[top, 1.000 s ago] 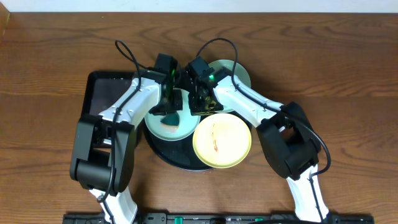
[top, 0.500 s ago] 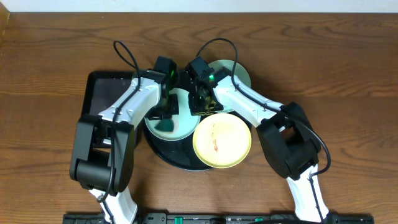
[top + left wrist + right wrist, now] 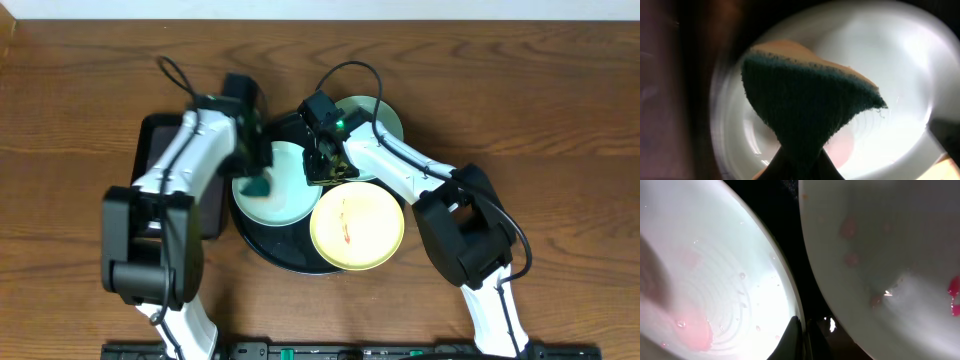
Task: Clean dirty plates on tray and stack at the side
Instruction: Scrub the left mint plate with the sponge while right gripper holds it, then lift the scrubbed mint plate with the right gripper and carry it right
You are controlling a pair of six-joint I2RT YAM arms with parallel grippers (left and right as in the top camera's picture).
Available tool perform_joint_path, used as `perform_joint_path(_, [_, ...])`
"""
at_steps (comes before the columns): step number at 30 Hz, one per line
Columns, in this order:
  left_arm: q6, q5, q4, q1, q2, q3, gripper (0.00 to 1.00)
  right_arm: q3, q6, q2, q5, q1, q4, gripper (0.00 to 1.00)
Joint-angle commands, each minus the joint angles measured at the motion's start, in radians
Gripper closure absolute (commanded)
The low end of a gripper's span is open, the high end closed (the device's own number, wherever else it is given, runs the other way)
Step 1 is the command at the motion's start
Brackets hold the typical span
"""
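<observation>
A mint-green plate [image 3: 290, 192] lies on the left of the round black tray [image 3: 272, 246]. My left gripper [image 3: 256, 172] is shut on a dark green sponge [image 3: 258, 189] and holds it just above the plate's left part. In the left wrist view the sponge [image 3: 810, 105] covers the plate [image 3: 900, 75] above the fingers [image 3: 800, 167]. My right gripper [image 3: 322, 170] is shut on that plate's right rim [image 3: 715, 270], fingers [image 3: 802, 335] low in the frame. A pink smear shows on the plate. The yellow plate [image 3: 357, 227] with a red smear lies at the front right [image 3: 880, 255]. A second mint plate [image 3: 380, 122] lies behind.
A rectangular black tray [image 3: 165, 150] sits left of the round tray, under my left arm. Brown wooden table [image 3: 560, 130] surrounds everything. Both arms cross over the round tray's back half.
My left gripper has swept the sponge leftward across the mint plate, and the left arm has swung left. The right arm and the plates have not moved.
</observation>
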State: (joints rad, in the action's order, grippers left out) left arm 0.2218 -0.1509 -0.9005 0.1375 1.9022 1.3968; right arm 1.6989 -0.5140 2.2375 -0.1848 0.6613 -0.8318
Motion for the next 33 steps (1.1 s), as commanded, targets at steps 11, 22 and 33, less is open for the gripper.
perform_joint_path(11, [-0.019, 0.013, -0.143, -0.235, -0.106, 0.164, 0.93, 0.004, 0.092, -0.02, 0.01, 0.008, 0.006, 0.99])
perform_joint_path(22, [-0.02, 0.013, -0.148, -0.262, -0.106, 0.162, 0.93, 0.004, 0.138, -0.221, 0.459, 0.134, -0.011, 0.99])
perform_joint_path(33, [-0.02, 0.013, -0.15, -0.262, -0.106, 0.162, 0.92, 0.004, 0.156, -0.281, 1.022, 0.315, -0.061, 0.99])
